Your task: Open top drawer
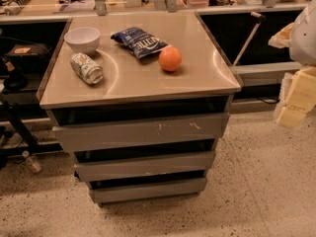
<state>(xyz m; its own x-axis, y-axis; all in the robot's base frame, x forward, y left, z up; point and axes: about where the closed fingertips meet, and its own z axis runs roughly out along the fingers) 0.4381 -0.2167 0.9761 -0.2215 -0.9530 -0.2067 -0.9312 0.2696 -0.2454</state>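
gripper (pixel 295 100) hangs pale at the right edge of view, beside the counter (pixel 207 78) and apart from it; it is spread open. top drawer (pixel 143 131) sits just under the countertop, scratched right of centre. above lie a white bowl (pixel 82 38), a tipped can (pixel 87 68), a chip bag (pixel 138 41) and an orange (pixel 170 59).

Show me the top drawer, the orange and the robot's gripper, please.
top drawer (pixel 138 131): camera view, middle of its grey front.
orange (pixel 170 59): camera view, centre of the fruit.
gripper (pixel 295 101): camera view, pale body at the right edge, apart from the drawer.
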